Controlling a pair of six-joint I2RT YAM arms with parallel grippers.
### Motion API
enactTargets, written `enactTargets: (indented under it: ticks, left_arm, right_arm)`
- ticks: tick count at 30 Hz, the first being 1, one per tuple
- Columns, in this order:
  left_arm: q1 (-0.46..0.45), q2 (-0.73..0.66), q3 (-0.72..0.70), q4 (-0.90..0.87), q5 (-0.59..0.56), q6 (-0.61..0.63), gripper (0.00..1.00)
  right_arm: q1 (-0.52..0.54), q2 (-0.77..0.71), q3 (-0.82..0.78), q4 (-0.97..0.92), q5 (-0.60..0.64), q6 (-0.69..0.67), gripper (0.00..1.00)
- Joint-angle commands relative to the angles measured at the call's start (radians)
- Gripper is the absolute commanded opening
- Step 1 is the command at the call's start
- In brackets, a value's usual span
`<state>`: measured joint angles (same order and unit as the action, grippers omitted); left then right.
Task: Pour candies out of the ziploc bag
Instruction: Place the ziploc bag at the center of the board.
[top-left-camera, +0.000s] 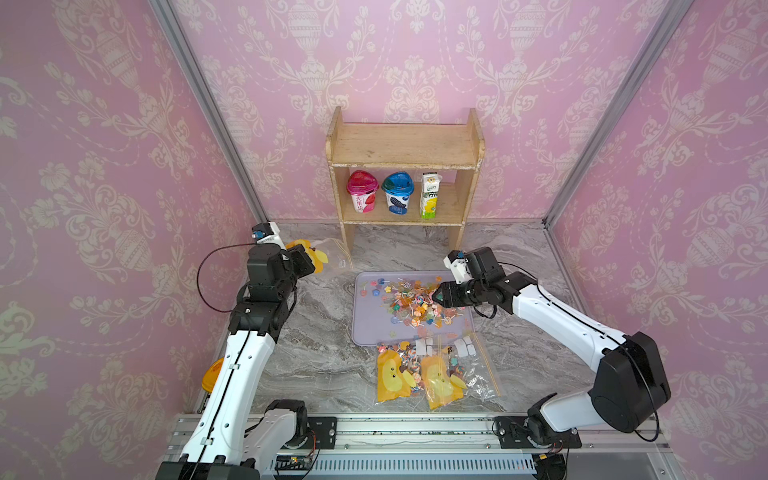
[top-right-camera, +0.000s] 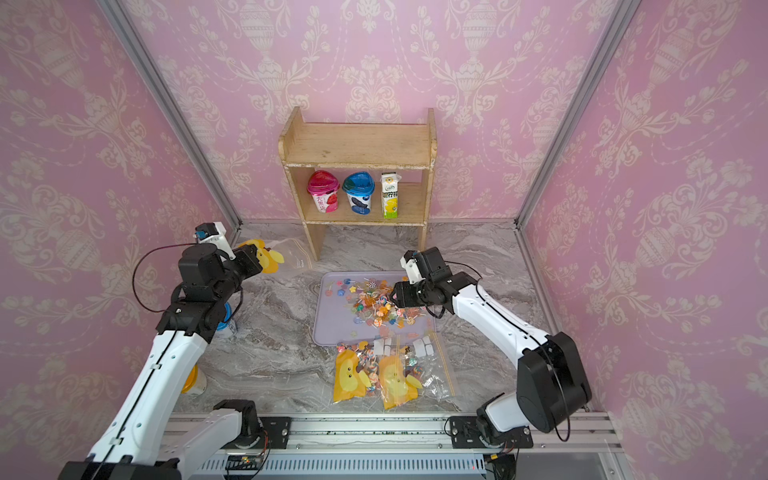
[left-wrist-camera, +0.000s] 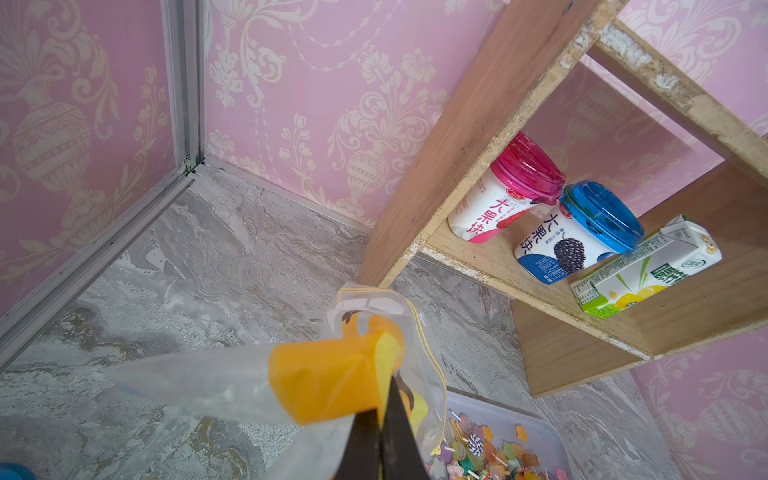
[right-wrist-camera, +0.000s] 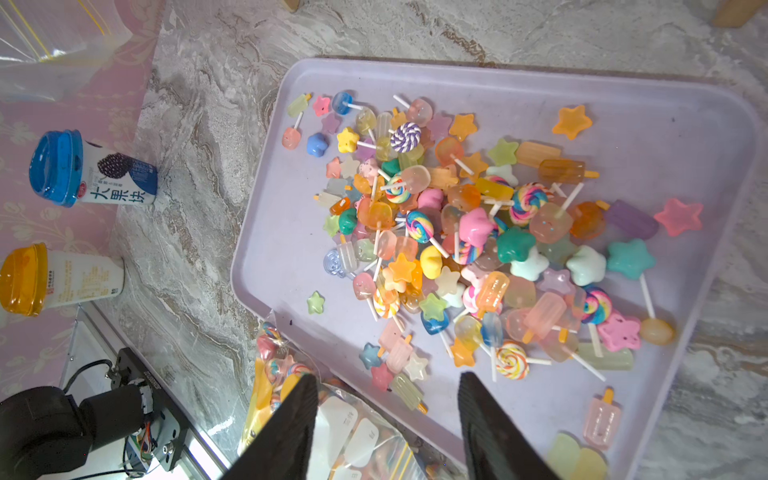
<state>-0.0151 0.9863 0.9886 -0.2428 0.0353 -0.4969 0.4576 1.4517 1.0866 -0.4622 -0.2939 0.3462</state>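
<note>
My left gripper (top-left-camera: 316, 259) (left-wrist-camera: 384, 399) is shut on a clear ziploc bag (top-left-camera: 330, 253) (left-wrist-camera: 324, 374) with an orange and yellow print, held up at the back left near the shelf's leg. No candies show inside it. The candies (top-left-camera: 415, 303) (right-wrist-camera: 457, 232) lie heaped on a lilac tray (top-left-camera: 370, 328) (right-wrist-camera: 665, 124). My right gripper (top-left-camera: 434, 296) (right-wrist-camera: 388, 378) hovers open over the tray's right side, with nothing between its fingers. Two more ziploc bags (top-left-camera: 419, 370) (right-wrist-camera: 332, 424) holding candies lie against the tray's near edge.
A wooden shelf (top-left-camera: 405, 166) at the back wall holds two yoghurt cups and a carton. By my left arm stand a blue-lidded cup (top-right-camera: 226, 322) (right-wrist-camera: 91, 170) and an orange-lidded cup (top-right-camera: 195, 380) (right-wrist-camera: 54, 278). Pink walls close in three sides.
</note>
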Motion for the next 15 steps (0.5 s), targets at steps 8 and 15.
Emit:
enactTargets:
  ticks: [8, 15]
  left_arm:
    - [0.054, -0.042, -0.094, 0.138, -0.044, -0.082, 0.0]
    - [0.069, -0.042, -0.174, 0.254, -0.099, -0.116, 0.0]
  right_arm:
    - [-0.011, -0.059, -0.006, -0.04, 0.064, 0.005, 0.9]
    - [-0.018, -0.082, -0.012, -0.043, 0.084, -0.005, 0.96]
